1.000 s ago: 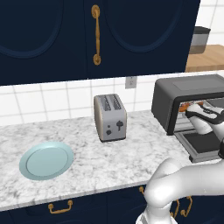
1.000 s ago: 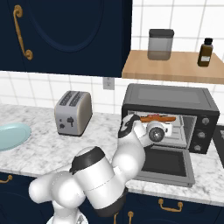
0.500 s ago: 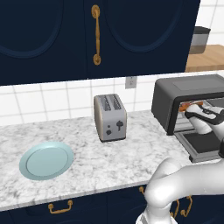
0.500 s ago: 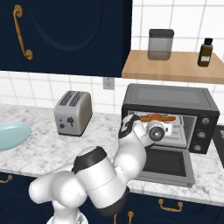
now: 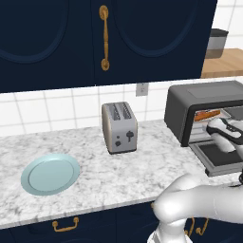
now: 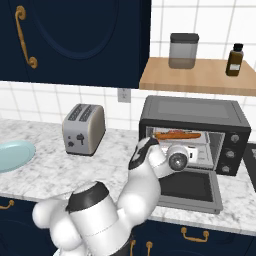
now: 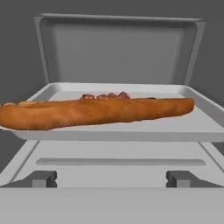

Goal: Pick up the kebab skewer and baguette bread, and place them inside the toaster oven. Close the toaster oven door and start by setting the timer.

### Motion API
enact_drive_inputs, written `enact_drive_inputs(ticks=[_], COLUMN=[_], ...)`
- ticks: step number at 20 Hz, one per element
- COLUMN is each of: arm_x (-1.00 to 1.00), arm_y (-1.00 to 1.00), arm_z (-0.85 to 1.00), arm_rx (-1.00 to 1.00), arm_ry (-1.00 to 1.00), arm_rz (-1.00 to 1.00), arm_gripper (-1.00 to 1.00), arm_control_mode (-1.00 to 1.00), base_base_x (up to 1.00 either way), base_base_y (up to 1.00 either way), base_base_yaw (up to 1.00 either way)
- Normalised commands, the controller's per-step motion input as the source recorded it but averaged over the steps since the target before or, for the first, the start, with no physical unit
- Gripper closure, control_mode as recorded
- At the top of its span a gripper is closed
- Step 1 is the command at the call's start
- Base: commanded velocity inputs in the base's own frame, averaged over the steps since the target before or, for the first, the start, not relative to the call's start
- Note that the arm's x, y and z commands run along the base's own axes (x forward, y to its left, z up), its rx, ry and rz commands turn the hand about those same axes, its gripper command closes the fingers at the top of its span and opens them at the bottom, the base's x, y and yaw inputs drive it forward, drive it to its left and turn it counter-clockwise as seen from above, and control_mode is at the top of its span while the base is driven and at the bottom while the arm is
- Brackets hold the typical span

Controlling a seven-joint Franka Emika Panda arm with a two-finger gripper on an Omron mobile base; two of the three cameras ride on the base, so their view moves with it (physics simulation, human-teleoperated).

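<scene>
Inside the toaster oven [image 6: 194, 131] now: baguette bread [image 7: 94, 113] lying lengthwise across the pale tray [image 7: 144, 127], seen as an orange-brown strip through the open front in the right base view too. Just behind the loaf, a few dark red chunks of the kebab skewer [image 7: 105, 96] peeking over its top edge (stick itself hidden by the bread). Toaster oven door [image 6: 192, 189] dropped down flat, hinged at the bottom, resting out over the marble surface [image 5: 142, 168]. Gripper [image 5: 239, 127] reaching up to the oven mouth above the lowered door, jaws spread wide and released, grasping nothing; bread and skewer both lying free on the tray, apart from the hand. Left of the oven, well apart, a silver two-slot toaster [image 5: 119, 127] standing upright on the surface. Farther left, a light blue plate [image 5: 50, 173] lying flat. Above the oven, on a wooden shelf [image 6: 200, 77], a grey canister [image 6: 183, 50] and a small dark bottle [image 6: 233, 59], set apart from each other. Dark navy cabinets with brass handles overhead.
</scene>
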Motion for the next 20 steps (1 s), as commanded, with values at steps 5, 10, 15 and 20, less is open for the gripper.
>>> enact_drive_inputs(ticks=[5, 10, 15, 20], arm_x=[-0.51, -0.89, -0.98, -0.93], arm_y=[-0.31, -0.63, -0.49, -0.26], arm_z=[0.18, 0.07, 0.0, 0.0], arm_rx=[0.0, 0.0, 0.0, 0.0], arm_ry=[0.01, 0.02, 0.05, 0.09], arm_rz=[0.0, 0.0, 0.0, -0.01], arm_gripper=[-1.0, -1.0, -1.0, -1.0], arm_control_mode=[-1.0, -1.0, -1.0, -1.0], base_base_x=[0.0, 0.0, 0.0, 0.0], base_base_y=[0.0, 0.0, 0.0, 0.0], base_base_yaw=[0.0, 0.0, 0.0, 0.0])
